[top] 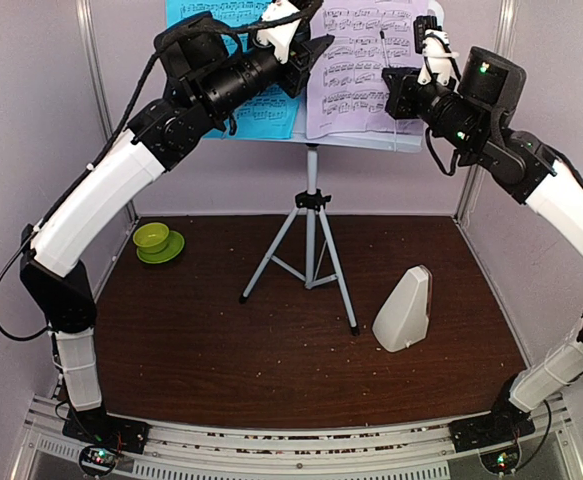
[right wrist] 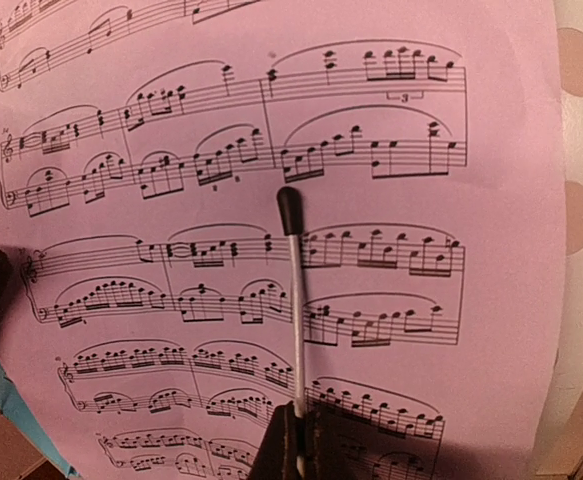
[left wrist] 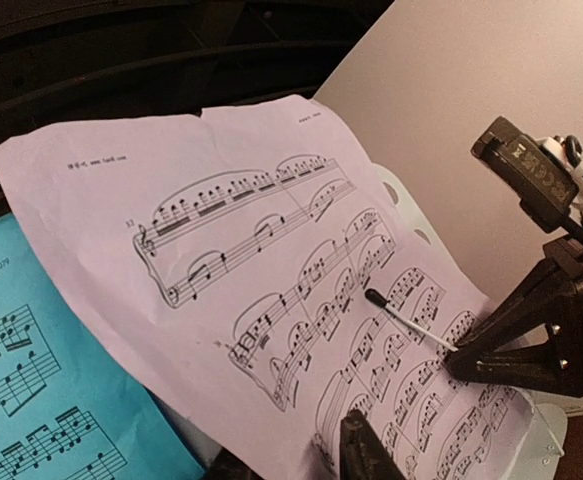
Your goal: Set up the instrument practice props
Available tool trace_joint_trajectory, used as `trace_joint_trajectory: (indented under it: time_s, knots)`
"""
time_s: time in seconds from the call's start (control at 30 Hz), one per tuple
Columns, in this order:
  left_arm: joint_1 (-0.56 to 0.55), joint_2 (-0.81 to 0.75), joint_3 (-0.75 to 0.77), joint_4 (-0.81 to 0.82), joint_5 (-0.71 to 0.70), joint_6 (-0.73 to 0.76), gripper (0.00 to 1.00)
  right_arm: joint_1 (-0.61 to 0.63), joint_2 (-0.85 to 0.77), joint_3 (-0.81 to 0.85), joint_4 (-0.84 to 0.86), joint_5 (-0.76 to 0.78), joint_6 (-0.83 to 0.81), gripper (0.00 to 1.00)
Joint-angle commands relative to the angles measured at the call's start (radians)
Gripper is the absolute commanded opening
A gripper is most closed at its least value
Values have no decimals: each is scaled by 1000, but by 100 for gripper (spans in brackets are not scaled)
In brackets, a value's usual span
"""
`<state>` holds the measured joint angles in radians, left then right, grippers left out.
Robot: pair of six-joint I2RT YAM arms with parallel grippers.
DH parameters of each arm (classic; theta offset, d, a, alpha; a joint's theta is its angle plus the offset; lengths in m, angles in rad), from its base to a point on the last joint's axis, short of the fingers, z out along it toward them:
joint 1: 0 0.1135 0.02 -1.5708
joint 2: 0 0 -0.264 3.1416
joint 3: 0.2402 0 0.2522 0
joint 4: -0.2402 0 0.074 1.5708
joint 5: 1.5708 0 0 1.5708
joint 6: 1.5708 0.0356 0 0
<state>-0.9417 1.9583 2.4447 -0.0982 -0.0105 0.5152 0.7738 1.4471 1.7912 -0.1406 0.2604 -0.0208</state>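
Already the music stand [top: 311, 215] stands upright at the back of the table [top: 201, 340], with the cyan page [top: 261, 108] and lilac page [top: 356, 60] side by side on it. The right gripper [right wrist: 293, 440] is clamped on a thin black-tipped stick [right wrist: 294, 300] held against the lilac sheet. The left gripper [top: 297, 62] hovers where the pages meet, its fingers part open. The metronome [top: 404, 310] sits apart on the table, its cover apparently on, probably the step left.

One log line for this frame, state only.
right gripper: shut on black-tipped rod over lilac page | left gripper: by pages, part open | metronome: standing on table, apart from both arms
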Motion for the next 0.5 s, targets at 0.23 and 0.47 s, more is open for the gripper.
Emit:
trace_joint_trajectory:
  time_s: [0.23,0.47]
  knots:
    - [6,-41,-7,34,-6,22,27,12,-46,-84,124,-12,-20,0]
    - [6,-41,-10,38,-16,22,27,13,-87,-185,240,-63,-59,0]
